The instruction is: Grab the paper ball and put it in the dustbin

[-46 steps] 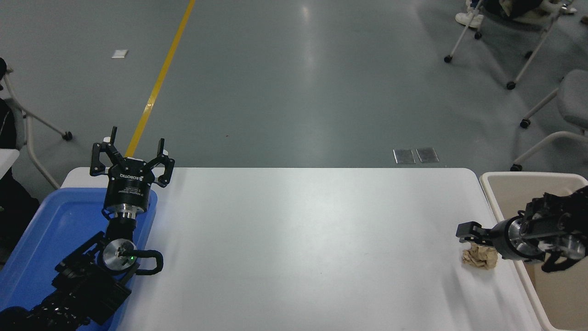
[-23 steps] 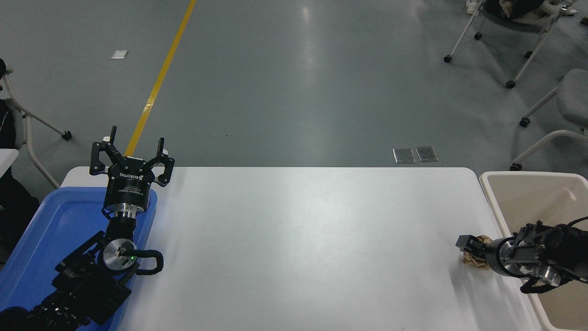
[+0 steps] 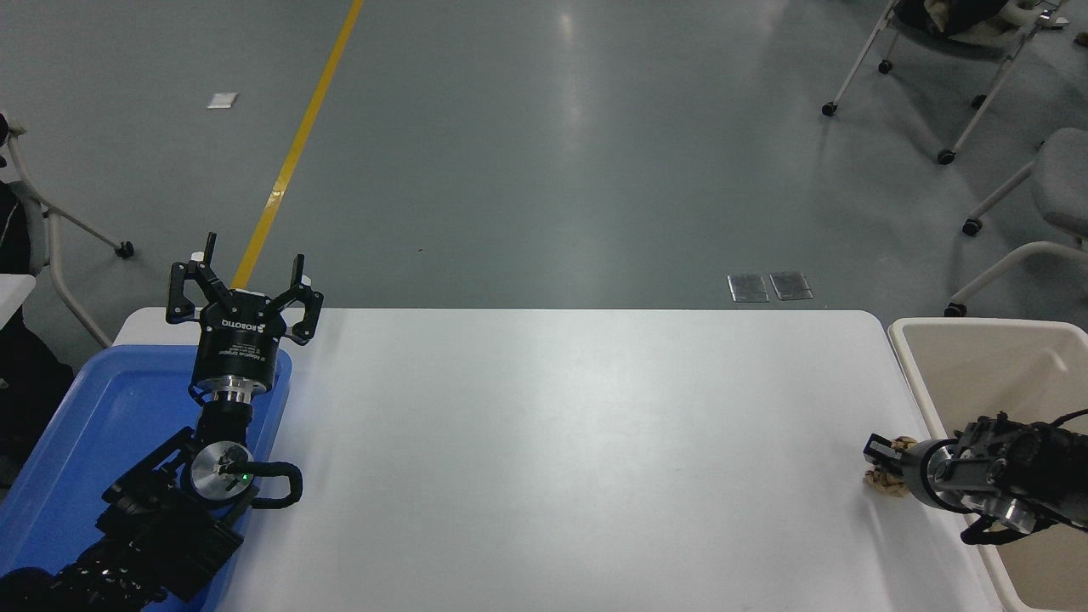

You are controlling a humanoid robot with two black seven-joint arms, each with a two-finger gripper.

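At the table's (image 3: 578, 442) far-left corner, the left gripper (image 3: 246, 285) stands parked above a blue tray (image 3: 76, 442), its fingers (image 3: 178, 285) spread wide and holding nothing. The broad white middle of the table lies between it and the action. Close to the right edge, about halfway between the far and near corners, the paper ball (image 3: 884, 484) sits on the table, a small tan wad largely hidden behind the right gripper (image 3: 884, 463). That gripper reaches in from the right edge, pointing mostly down and tilted a little to the left, its fingers drawn in around the ball; they appear closed on it, though the near finger hides the contact itself. The ball shows no clear long axis, being roughly round and crumpled. Just beyond the right edge stands the dustbin (image 3: 914, 374), a cream tub whose rim runs alongside the table. The ball lies just left of that rim, so the coming move looks to be a lift and a short carry rightward over the wall. The right arm is plainly the nearer; the left is well apart, across the whole table.
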